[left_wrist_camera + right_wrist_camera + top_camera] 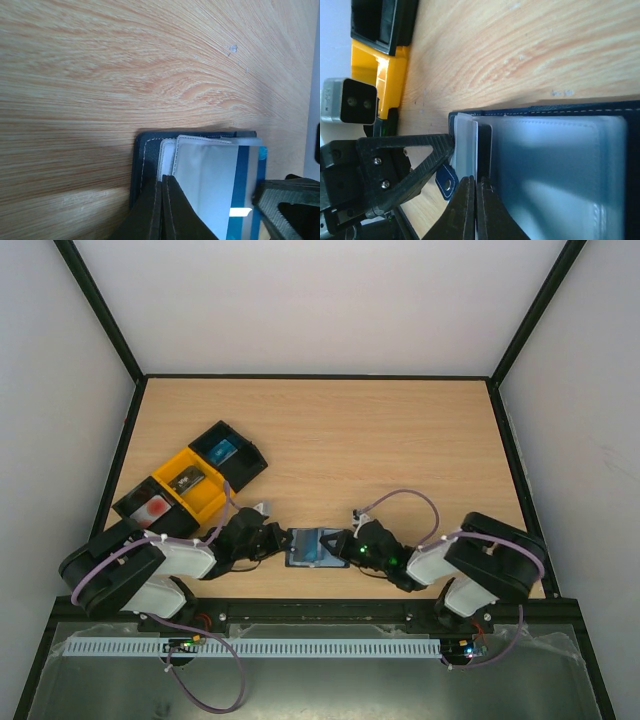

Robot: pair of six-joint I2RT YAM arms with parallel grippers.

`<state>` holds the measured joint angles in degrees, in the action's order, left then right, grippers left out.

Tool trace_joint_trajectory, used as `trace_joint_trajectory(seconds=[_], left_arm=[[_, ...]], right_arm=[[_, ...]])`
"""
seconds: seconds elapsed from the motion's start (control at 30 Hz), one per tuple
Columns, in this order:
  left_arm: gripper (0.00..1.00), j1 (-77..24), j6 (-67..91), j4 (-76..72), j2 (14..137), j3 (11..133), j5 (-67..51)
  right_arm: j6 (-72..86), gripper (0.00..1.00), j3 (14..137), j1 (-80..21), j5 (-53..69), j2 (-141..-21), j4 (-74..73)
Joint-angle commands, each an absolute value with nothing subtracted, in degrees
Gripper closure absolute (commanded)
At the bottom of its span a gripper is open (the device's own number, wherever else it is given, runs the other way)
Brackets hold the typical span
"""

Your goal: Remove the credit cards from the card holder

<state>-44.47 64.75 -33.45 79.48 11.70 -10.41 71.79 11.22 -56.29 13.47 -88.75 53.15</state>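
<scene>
Pincers: left gripper and right gripper both have their fingers pressed together, tips facing each other over the card holder. Whether either nips a thin edge cannot be made out.
Left tip: it sits low at the stitched navy edge, seemingly to pin that side to the table.
Right tip: it meets the middle of the holder where pale edges stand out of the pockets, likely to catch one and slide it out.
Card holder: it lies open and flat under the two tips, pockets up.
Credit cards: a blue one juts from the pocket just ahead of the left tip, toward the right gripper.
Trays: a yellow tray and two black trays sit well beyond the left gripper, on its outer side. They hold light-blue and reddish pieces too small to identify, and are probably the drop-off.
</scene>
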Motion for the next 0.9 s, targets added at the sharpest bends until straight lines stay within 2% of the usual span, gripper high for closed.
trace_joint_trajectory(seconds=[0.0,0.17,0.23,0.37,0.43,0.5,0.67,0.87], left_arm=[[0.97,-44.98,63.96,-24.04,80.26,9.81,-9.42],[0.97,-44.97,63.08,-22.67,79.97,11.64,-9.57],[0.93,-45.00,62.39,-21.75,79.34,12.68,-9.50],[0.74,-44.92,59.80,-17.00,76.48,16.61,-8.37],[0.57,-44.94,57.89,-13.55,74.14,19.51,-7.12],[0.51,-44.94,54.25,-10.90,72.07,22.14,-6.28],[0.49,-45.00,43.04,-7.96,68.21,28.16,-7.99],[0.48,-50.69,28.36,-8.28,62.63,30.22,-3.93]], right_arm=[[67.90,0.98,10.89,-55.78,5.74,-81.40,40.15],[67.46,0.98,11.41,-55.78,1.34,-71.71,29.07],[67.33,0.98,12.69,-55.73,0.55,-68.41,24.88],[66.18,0.98,14.44,-55.72,-1.04,-62.98,18.88],[66.64,0.98,14.77,-55.72,-1.74,-60.93,16.87],[68.74,0.98,15.32,-55.79,-2.18,-58.99,14.67],[76.40,0.98,17.07,-55.73,-2.55,-52.96,9.89],[88.61,0.98,27.71,-55.74,-10.63,-49.01,-10.21]])
